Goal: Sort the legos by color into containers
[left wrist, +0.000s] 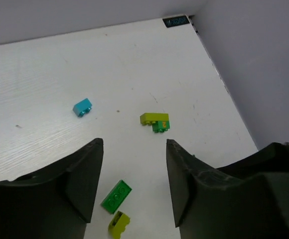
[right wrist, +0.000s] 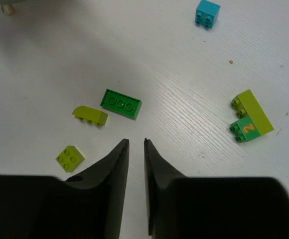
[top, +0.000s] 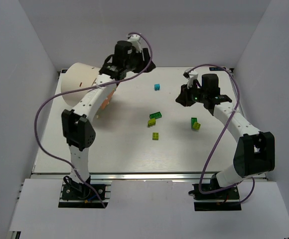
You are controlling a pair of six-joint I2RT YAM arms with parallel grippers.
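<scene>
Legos [right wrist: 120, 103] lie loose just ahead of the right gripper [right wrist: 136, 164], whose fingers are nearly closed on nothing. The left gripper [left wrist: 134, 184] hangs wide open, empty. Closed fingers could just push a tiny lego away.

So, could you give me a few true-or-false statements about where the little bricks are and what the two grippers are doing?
1. One cyan brick lies by itself on the table. True.
2. The left gripper is holding a brick. False: its jaws stand wide apart with nothing between them.
3. A green brick marked "2" touches a yellow-green brick. True.
4. The right gripper is wide open. False: its jaws are almost together, with nothing between them.
5. The flat dark green brick is stacked on the cyan one. False: it lies on the table, well apart from it, next to a sloped yellow-green brick.
</scene>
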